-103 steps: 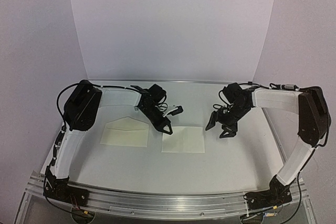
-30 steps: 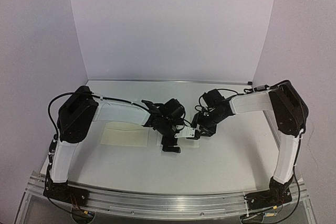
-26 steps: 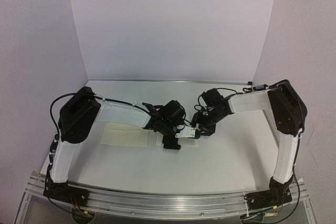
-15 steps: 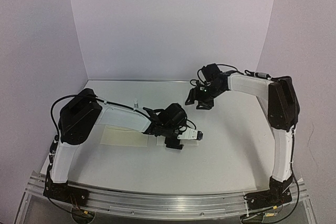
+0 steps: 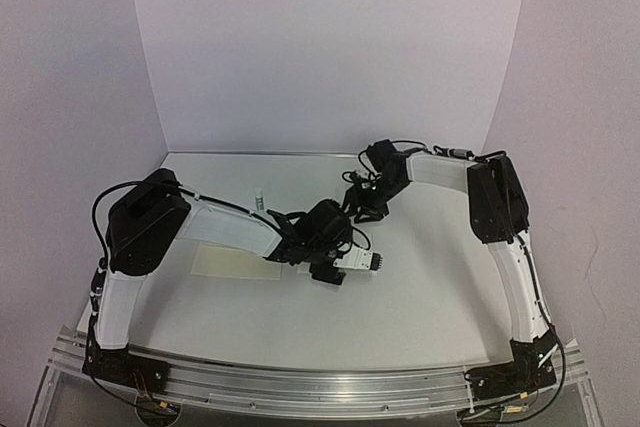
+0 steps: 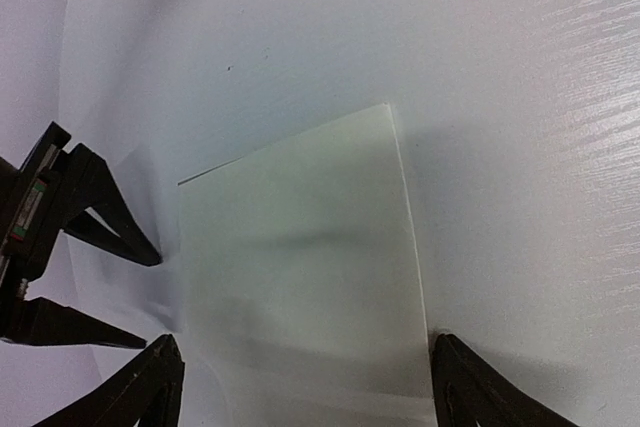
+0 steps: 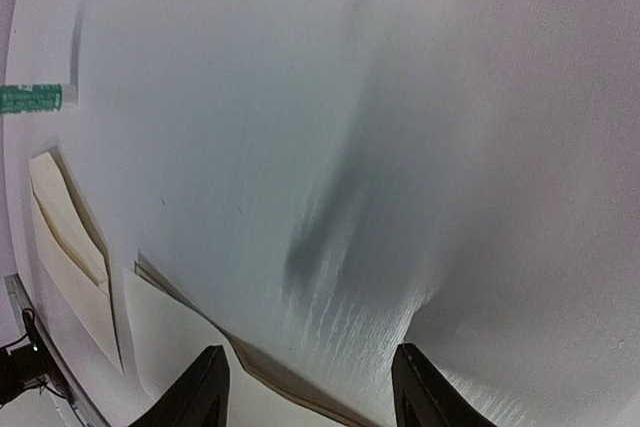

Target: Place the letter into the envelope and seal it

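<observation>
The left gripper [image 6: 305,342] sits low over the near short end of the letter [image 6: 300,237], at the middle of the white table [image 5: 430,292]. Its jaws stand wide apart, one fingertip at each long edge of the sheet. The letter lies flat with a pale, plain face up. Its long axis runs straight ahead from the jaws, so the fingers straddle its width rather than pinch it. Nothing is gripped. Whether the fingertips touch the paper or the table cannot be told from the left wrist view.

The envelope [image 5: 232,263] lies flat just beside the letter on the left arm's side, partly hidden under that arm in the overhead view. The right wrist view shows the envelope's triangular flap, and next to it a corner of the letter with a tan edge.

The right gripper [image 7: 310,350] hangs above bare table towards the back, apart from both papers. Its jaws are parted with nothing between them.

The left arm is plainly the nearer to the letter. Because the sheet lies flat and spans the whole jaw opening, the pickup probably calls for lifting an edge or sliding the paper, not a plain close across it. The envelope's mouth lies along its back long edge.
</observation>
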`<action>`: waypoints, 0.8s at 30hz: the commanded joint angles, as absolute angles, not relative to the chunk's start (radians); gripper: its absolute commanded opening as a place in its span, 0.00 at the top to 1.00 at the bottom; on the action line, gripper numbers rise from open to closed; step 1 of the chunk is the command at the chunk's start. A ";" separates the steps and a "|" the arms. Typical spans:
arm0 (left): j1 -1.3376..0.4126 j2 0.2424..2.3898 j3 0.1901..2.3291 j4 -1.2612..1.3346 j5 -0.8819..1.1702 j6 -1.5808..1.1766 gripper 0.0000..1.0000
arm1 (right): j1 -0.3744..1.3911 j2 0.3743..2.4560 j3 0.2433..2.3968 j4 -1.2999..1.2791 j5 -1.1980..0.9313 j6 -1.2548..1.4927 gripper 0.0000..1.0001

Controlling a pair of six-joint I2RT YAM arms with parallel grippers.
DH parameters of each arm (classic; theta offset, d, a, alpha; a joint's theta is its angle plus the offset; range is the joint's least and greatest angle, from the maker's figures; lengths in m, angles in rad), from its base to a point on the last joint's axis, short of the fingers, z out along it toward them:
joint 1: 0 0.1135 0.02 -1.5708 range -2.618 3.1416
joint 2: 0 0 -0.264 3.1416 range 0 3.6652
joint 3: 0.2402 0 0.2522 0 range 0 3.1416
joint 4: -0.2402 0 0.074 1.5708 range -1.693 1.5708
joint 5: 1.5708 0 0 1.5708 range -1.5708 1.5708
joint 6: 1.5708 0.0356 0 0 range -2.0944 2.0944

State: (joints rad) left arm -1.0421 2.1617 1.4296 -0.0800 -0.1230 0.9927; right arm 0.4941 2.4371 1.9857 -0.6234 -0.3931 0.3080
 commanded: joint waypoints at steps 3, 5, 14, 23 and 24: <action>-1.042 2.149 1.333 -0.094 -0.221 1.127 0.14 | 0.513 2.412 1.847 -0.753 -0.489 0.212 0.48; -1.042 2.140 1.304 -0.046 -0.233 1.165 0.14 | 0.513 2.403 1.813 -0.762 -0.526 0.201 0.49; -1.041 2.078 1.203 0.177 -0.218 1.317 0.35 | 0.511 2.372 1.772 -0.764 -0.612 0.197 0.48; -1.042 2.014 1.190 0.211 -0.195 1.306 0.89 | 0.505 2.327 1.750 -0.762 -0.630 0.210 0.48; -1.041 2.008 1.195 0.199 -0.193 1.294 0.96 | 0.503 2.319 1.749 -0.762 -0.632 0.213 0.48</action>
